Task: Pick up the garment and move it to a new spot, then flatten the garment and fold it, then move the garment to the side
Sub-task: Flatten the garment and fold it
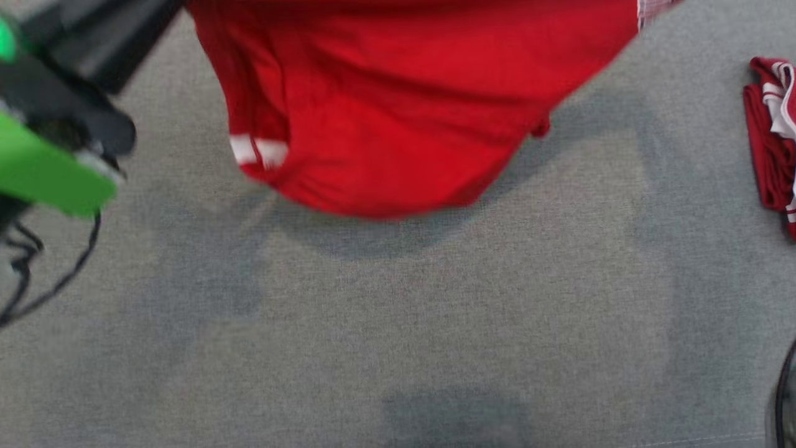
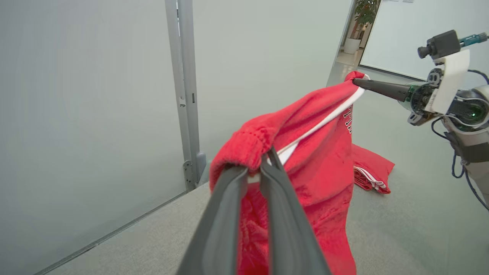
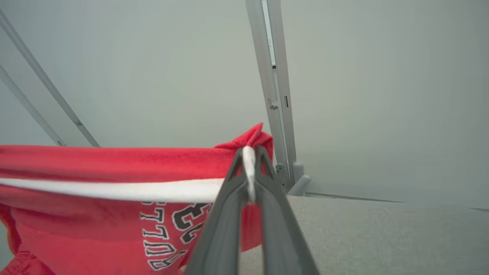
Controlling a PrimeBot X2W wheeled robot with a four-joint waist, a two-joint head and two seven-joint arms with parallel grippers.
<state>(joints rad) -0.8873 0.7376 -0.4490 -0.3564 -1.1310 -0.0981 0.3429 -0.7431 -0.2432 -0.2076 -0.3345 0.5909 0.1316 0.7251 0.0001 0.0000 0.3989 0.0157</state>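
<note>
Garment: the red garment (image 1: 398, 106) hangs in the air over the grey table (image 1: 398, 323), stretched between both claws; its shadow lies on the table beneath it.
Left claw: the left claw (image 2: 260, 165) is closed tight on a bunched corner of the top edge, with cloth wrapped over its tips.
Right claw: the right claw (image 3: 250, 154) is pinched on the opposite corner, with the white band (image 3: 114, 190) running straight into its tips.
Why held so: gripping two far corners pulls the top edge taut, so the cloth drapes open and not in a clump. This looks like the carry to a new spot before it is laid flat.
Second item: a pile of red and white cloth (image 1: 771, 137) sits at the table's right edge, well apart from the hanging garment.
Writing: black lettering (image 3: 160, 244) outlined in white reads "BULL", the rest hidden behind a finger. Larger characters above it are partly covered and unclear.
Other marks: the print seen in the left wrist view is too foreshortened to read.
</note>
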